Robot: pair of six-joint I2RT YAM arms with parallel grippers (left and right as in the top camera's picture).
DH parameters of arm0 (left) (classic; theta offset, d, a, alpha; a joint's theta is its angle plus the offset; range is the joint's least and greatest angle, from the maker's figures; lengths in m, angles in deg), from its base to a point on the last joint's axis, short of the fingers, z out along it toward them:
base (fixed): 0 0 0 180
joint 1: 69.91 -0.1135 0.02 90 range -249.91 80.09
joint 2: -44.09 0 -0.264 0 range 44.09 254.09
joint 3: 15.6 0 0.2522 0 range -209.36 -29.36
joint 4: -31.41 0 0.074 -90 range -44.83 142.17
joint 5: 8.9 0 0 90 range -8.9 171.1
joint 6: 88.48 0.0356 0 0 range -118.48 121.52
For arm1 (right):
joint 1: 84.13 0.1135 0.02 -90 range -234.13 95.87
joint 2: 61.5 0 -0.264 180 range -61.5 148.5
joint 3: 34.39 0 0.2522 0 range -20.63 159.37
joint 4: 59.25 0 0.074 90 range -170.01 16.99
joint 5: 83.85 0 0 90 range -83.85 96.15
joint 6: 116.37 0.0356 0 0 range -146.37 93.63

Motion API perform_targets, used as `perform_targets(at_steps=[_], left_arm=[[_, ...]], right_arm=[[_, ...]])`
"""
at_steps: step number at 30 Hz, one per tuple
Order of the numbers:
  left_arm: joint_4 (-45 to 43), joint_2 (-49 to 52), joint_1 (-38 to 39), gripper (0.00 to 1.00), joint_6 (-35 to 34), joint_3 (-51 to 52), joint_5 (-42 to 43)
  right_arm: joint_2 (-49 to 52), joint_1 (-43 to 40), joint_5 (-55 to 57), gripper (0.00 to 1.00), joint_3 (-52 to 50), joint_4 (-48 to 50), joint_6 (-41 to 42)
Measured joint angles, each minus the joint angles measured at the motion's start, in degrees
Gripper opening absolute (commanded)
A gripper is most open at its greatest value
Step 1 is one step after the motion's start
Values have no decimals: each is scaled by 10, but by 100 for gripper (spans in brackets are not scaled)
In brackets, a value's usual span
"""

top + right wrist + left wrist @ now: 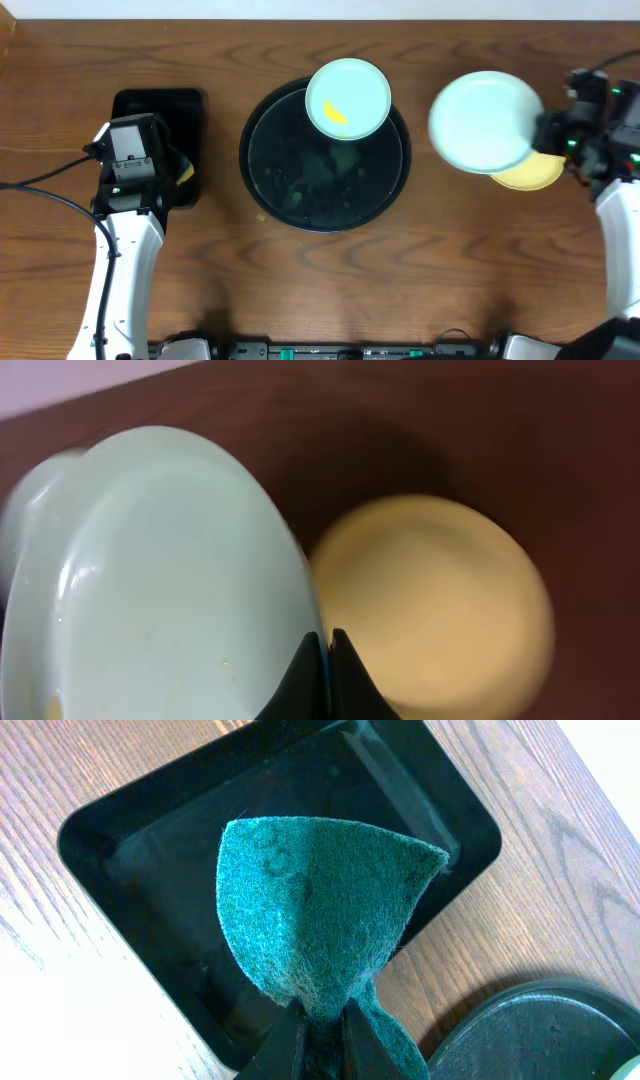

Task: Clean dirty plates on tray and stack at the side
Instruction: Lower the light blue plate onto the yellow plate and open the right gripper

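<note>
My right gripper (326, 670) is clenched on the rim of a light blue plate (485, 120), held at the right of the overhead frame, apart from the round black tray (300, 190). The plate partly covers the pale yellow plate (530, 172), which lies on the wooden table (450, 260) toward the right edge. The second light blue plate (348, 97), with a yellow-orange smear (336, 113), sits at the tray's upper right, overlapping its rim. At the left of the frame, my left gripper (322, 1040) pinches a green scouring pad (320, 910) above the rectangular black tray (160, 105).
</note>
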Motion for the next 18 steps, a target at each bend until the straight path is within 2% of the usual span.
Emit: perform_targets(at_steps=[8,18], left_arm=[[0,0,0,7,0,0,0],[0,0,0,7,0,0,0]], right_arm=[[30,-109,57,1,0,-28,101],[101,-119,129,1,-20,5,160]])
